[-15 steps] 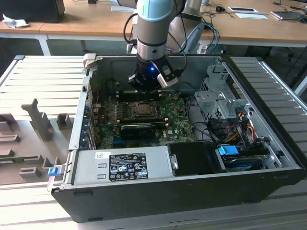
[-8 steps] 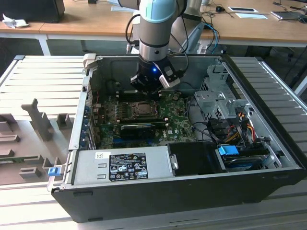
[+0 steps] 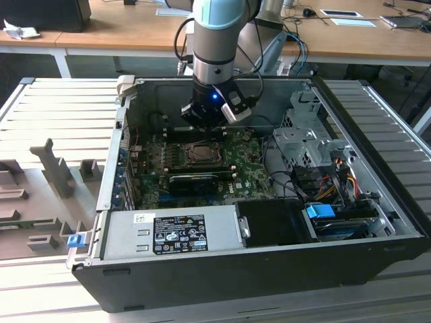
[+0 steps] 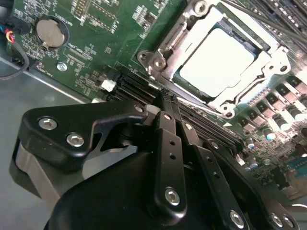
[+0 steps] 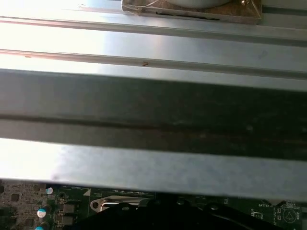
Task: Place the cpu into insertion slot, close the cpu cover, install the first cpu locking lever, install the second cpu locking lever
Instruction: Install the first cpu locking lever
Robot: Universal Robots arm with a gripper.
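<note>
A: Fingers [image 4: 169, 108] of black metal gripper [image 4: 165, 98] pressed together, holding nothing, tips hanging just beside the socket in the second wrist view.

B: And the chip?

A: Seated already. Small square cpu [image 4: 217, 60] with dull silver top lying flat in the square black insertion slot [image 4: 259, 45]. Thin silver-grey cpu cover [image 4: 180, 33] down around it, window framing the chip.

B: Levers?

A: Cannot tell whether latched; likely still to do.

B: Surroundings?

A: Green motherboard [image 4: 110, 38], round silver coin battery [image 4: 49, 31], black memory slots [image 4: 134, 88] between gripper and socket. In the exterior view, open black computer case [image 3: 202, 276], grey drive cage [image 3: 303, 138] well apart. Nothing blocking the socket.
</note>
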